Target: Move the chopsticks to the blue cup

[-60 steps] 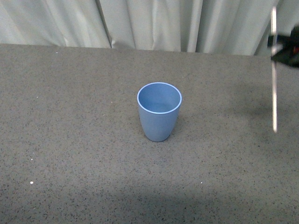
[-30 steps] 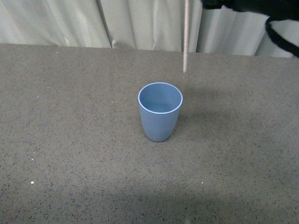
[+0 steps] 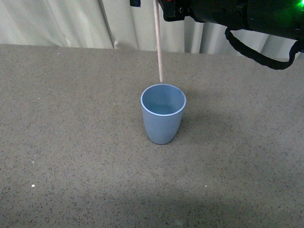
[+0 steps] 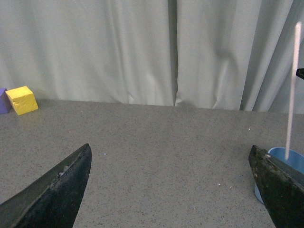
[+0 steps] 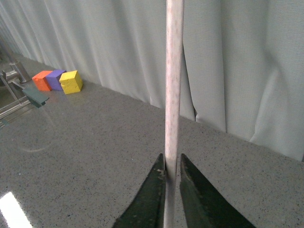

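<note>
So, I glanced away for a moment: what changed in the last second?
The right end effector, shut on the chopsticks, carried them leftward from the front view's right edge. They now hang upright with the lower tip just above the blue cup at its far rim, not yet inside. The cup stayed where it was, empty.

Blue cup (image 3: 162,126) upright approx mid-table (image 3: 71,142), grey speckled top, mouth open w/ nothing visible inside. Chopstick (image 3: 158,42) hangs near-vertical from top edge of pic, upper end cut off; lower tip sits just above cup's far rim, near the middle, not inside. Black right arm (image 3: 228,14) reaches in across top from right, beside stick; green glow on it, black cable (image 3: 259,56) looping under. Pale curtain (image 3: 61,23) behind table
</note>
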